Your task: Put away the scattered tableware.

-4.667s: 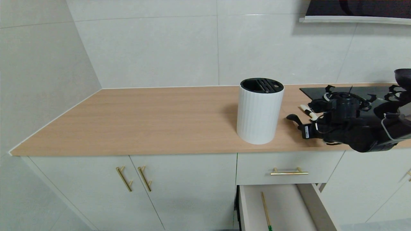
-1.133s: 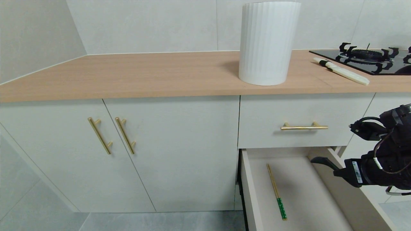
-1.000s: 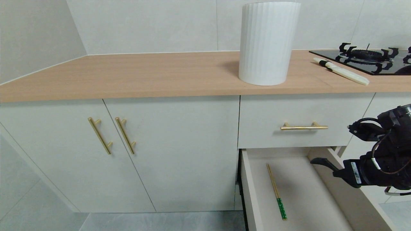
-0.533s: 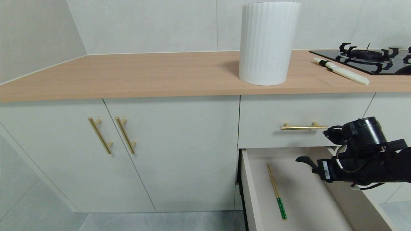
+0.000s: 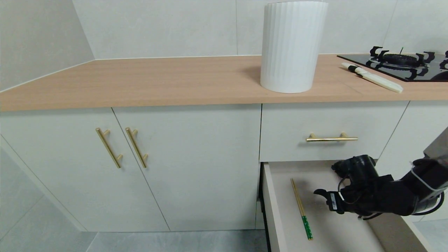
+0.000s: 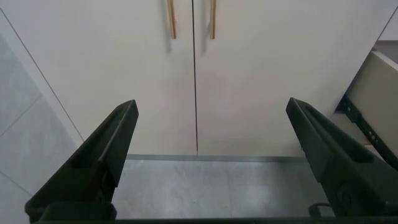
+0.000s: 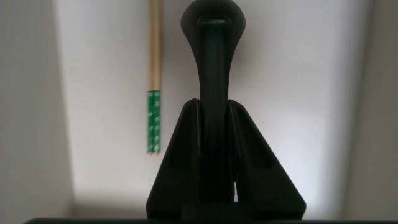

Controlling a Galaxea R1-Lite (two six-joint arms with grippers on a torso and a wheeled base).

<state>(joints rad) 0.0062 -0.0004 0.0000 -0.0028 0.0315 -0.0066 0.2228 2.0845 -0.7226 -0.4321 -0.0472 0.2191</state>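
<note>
A pair of wooden chopsticks [image 5: 300, 209] with green ends lies in the open lower drawer [image 5: 271, 206], near its left wall. My right gripper [image 5: 319, 192] is inside the drawer, just right of the chopsticks [image 7: 153, 81] and apart from them. In the right wrist view the right gripper [image 7: 212, 22] holds a black spoon between its fingers. A white knife [image 5: 372, 78] lies on the wooden counter beside a tall white ribbed holder [image 5: 293, 47]. My left gripper [image 6: 211, 109] is open, low down in front of the cabinet doors.
A black gas hob [image 5: 399, 61] sits at the counter's far right. The upper drawer with a gold handle [image 5: 331, 139] is closed above the open one. Two cabinet doors with gold handles [image 5: 120, 147] stand to the left, grey floor below.
My right gripper has moved left and down from the drawer's right edge into the drawer, nearer the chopsticks. Since the oldest frame the camera has dropped lower.
</note>
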